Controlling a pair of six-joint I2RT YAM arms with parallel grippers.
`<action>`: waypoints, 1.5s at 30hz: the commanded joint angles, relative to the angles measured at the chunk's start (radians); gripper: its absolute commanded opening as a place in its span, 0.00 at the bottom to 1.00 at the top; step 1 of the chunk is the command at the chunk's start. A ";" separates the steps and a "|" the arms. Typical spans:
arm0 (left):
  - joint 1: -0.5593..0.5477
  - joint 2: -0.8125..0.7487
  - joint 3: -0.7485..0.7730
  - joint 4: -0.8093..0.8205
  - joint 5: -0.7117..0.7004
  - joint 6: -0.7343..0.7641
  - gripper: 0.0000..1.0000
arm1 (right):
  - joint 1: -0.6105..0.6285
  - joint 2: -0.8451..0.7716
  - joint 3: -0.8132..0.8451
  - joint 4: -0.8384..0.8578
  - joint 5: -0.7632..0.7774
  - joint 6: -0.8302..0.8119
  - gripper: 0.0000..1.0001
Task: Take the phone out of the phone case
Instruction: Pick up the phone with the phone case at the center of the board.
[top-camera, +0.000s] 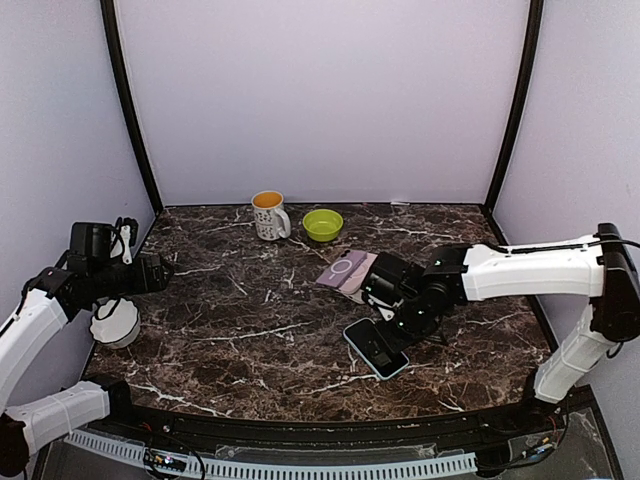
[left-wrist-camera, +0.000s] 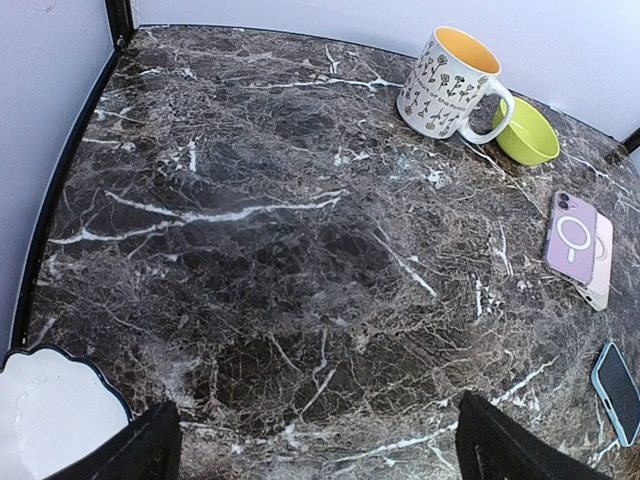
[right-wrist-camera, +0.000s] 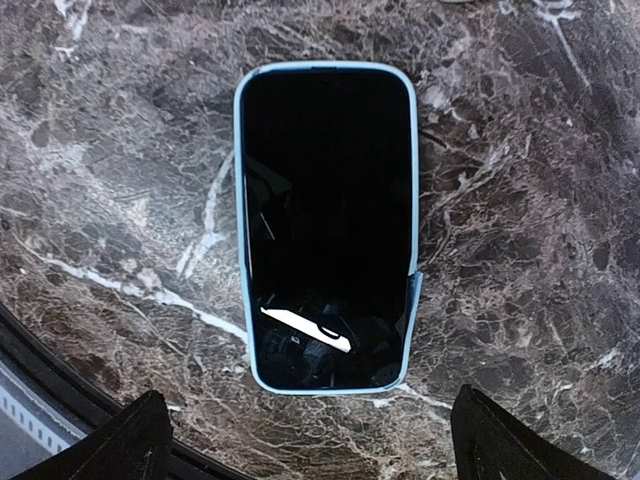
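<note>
Two grippers are shown, both spread wide and empty. The left gripper (left-wrist-camera: 320, 455) is held above the table's (top-camera: 250, 340) left side, near a white dish (top-camera: 118, 322). A mug (top-camera: 268, 214), green bowl (top-camera: 322, 224) and purple handset (top-camera: 345, 270) are seen farther back. The phone (right-wrist-camera: 327, 220), seated in its light-blue phone case (right-wrist-camera: 240, 250), lies face up below the right gripper (right-wrist-camera: 320, 445).

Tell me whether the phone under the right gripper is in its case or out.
In its case. The phone lies flat, screen up, and the light blue case rims the dark screen on every side.
</note>
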 joint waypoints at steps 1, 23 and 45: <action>-0.008 -0.018 -0.015 0.017 0.009 0.014 0.98 | 0.013 0.065 0.022 0.034 0.004 0.000 0.99; -0.017 -0.009 -0.017 0.016 -0.004 0.018 0.98 | -0.036 0.224 -0.077 0.163 0.007 -0.065 0.99; -0.018 0.006 -0.008 0.091 0.281 0.042 0.99 | -0.016 0.144 -0.108 0.269 0.036 -0.136 0.59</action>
